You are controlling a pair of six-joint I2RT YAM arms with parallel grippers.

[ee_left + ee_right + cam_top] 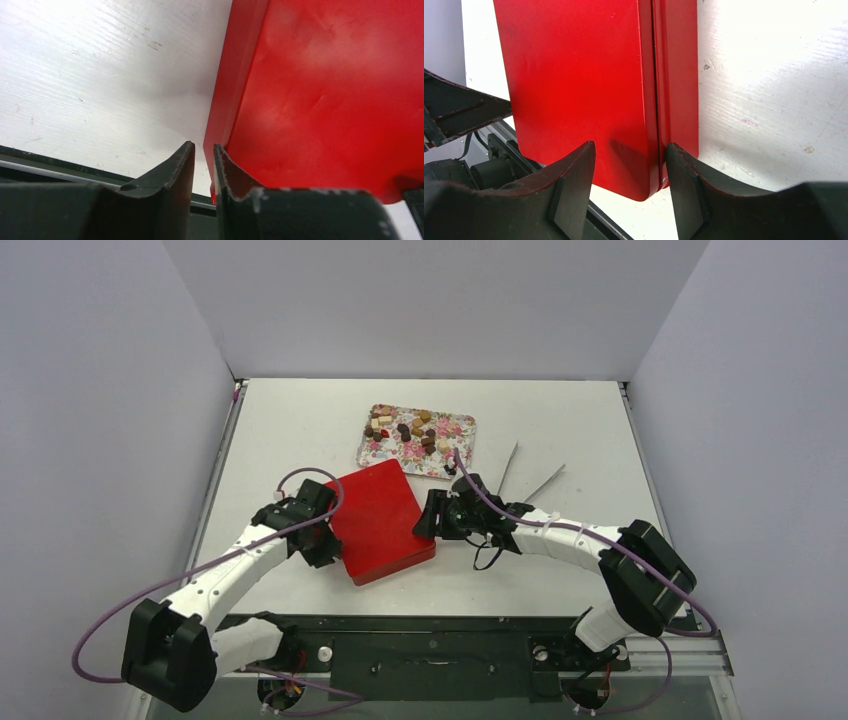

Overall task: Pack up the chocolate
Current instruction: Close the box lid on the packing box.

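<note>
The left claw (202, 147) has its jaws almost together at the left side of the flat, glossy red box with rounded corners (380, 520), gripping nothing I can see. The right claw (630, 146) stands apart across the right side, where the lid seam runs. I judge the lid must come off: catch only the smooth upper shell and lift evenly. Farther on the white grained worktop (290, 430), the small brown and cream chocolate pieces (410, 430) lie on the flowered tray (462, 432).

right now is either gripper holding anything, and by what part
Left gripper holds nothing, nearly shut beside the red box; right gripper, open, only straddles the opposite edge.
</note>
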